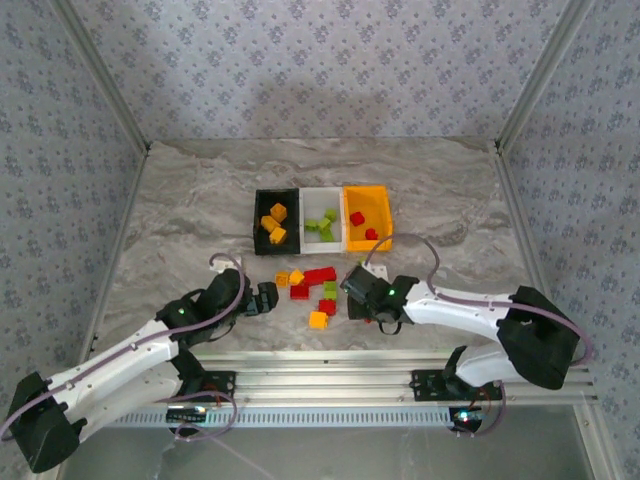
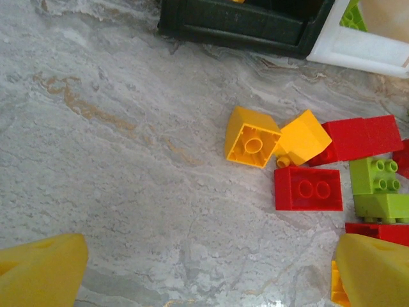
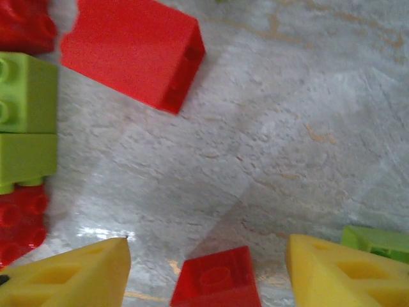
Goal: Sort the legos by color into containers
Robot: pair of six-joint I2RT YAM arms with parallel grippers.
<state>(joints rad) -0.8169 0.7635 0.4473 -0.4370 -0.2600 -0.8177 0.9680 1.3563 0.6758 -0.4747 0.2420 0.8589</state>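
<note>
The containers stand joined in a row at mid-table: a black bin (image 1: pixel 258 215) with orange-yellow bricks, a white bin (image 1: pixel 322 195) with green ones, an orange bin (image 1: pixel 380 200) with red ones. Loose legos (image 1: pixel 312 285) lie in front of them. My left gripper (image 1: pixel 268 297) (image 2: pixel 208 268) is open over bare table, left of two yellow bricks (image 2: pixel 252 137) and a red one (image 2: pixel 308 188). On the right side of the cluster, my right gripper (image 1: pixel 356 285) (image 3: pixel 208 272) is open, and a small red brick (image 3: pixel 217 281) sits between its fingers with a gap on each side.
A big red brick (image 3: pixel 131 51) and green bricks (image 3: pixel 25 93) lie ahead and left of the right gripper, with another green brick (image 3: pixel 377 242) beyond its right finger. A metal rail (image 1: pixel 330 385) runs along the near edge, and patterned walls enclose the marble table.
</note>
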